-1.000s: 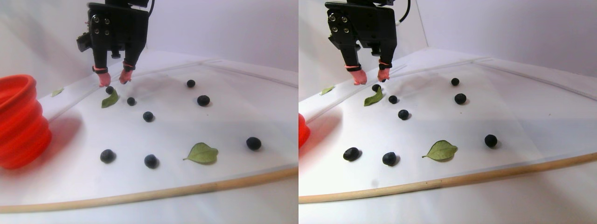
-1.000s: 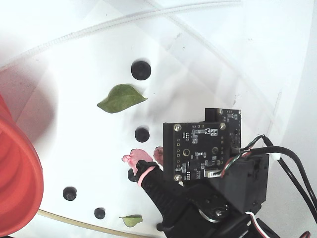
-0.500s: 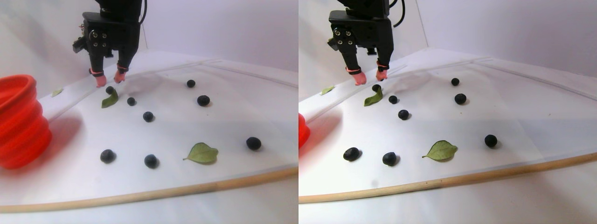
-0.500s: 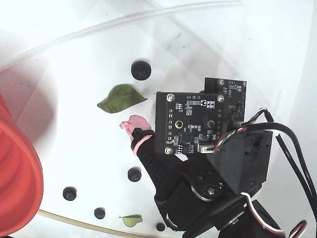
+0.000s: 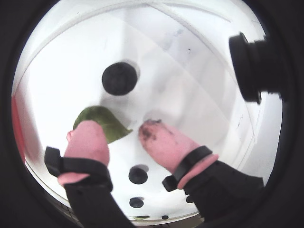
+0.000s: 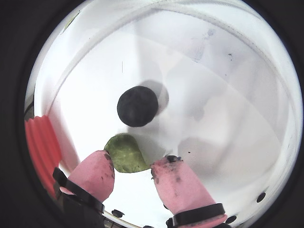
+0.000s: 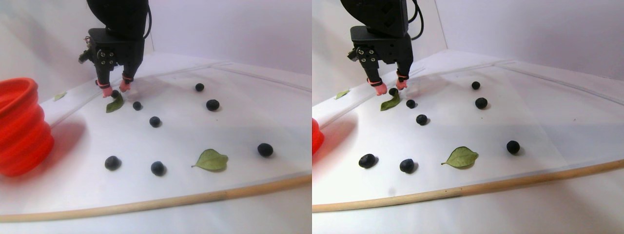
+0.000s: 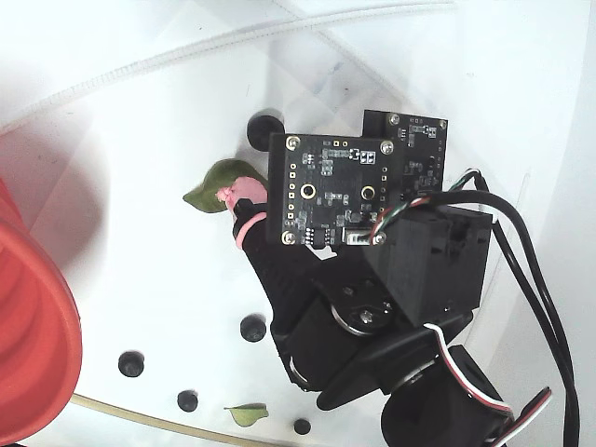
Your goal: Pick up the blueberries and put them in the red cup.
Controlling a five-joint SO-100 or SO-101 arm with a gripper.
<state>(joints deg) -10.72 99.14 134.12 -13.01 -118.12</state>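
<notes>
Hovering low over the white table [image 7: 195, 136], the gripper [image 6: 133, 178] hangs with its two pink fingertips [image 5: 88, 142] spread apart and nothing between them. Just ahead of the tips in both wrist views lies one blueberry [image 6: 137, 106], with a green leaf [image 6: 124, 153] between berry and fingers, partly under the tips. In the stereo pair view the fingertips stand on either side of that same far berry, close to the table.

By the look of things, the job has barely begun. Seven other blueberries [image 7: 155, 121] are scattered across the sheet in the stereo pair view, well apart from each other, plus a second leaf [image 7: 211, 160] near the wooden edge strip [image 7: 146, 204]. The red cup [image 7: 19, 126] sits at the left edge of that view, well apart from the gripper; its inside cannot be seen, so whether any berry is already in there cannot be told. Left to do, judging from this: close on the berry without the leaf, carry it to the cup, then repeat for the rest.
</notes>
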